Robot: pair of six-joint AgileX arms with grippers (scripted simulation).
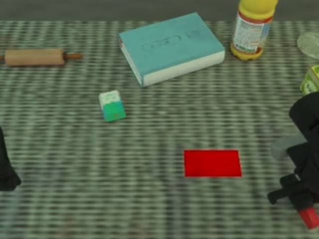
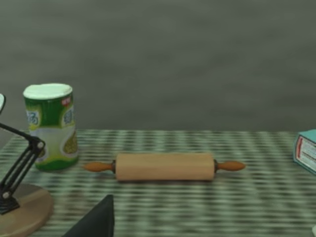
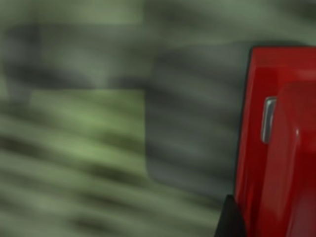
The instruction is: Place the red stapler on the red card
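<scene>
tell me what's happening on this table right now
The right gripper is at the table's near right corner, down on the red stapler, whose end pokes out beneath it. The right wrist view shows the stapler close up. The red card lies bare to its left, so the placing is not yet done. The left arm sits parked at the left edge.

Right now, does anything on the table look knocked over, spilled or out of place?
Nothing looks spilled or damaged. The teal book lies askew, and the red stapler sits at the table's right edge under the right gripper, apart from the red card.
</scene>
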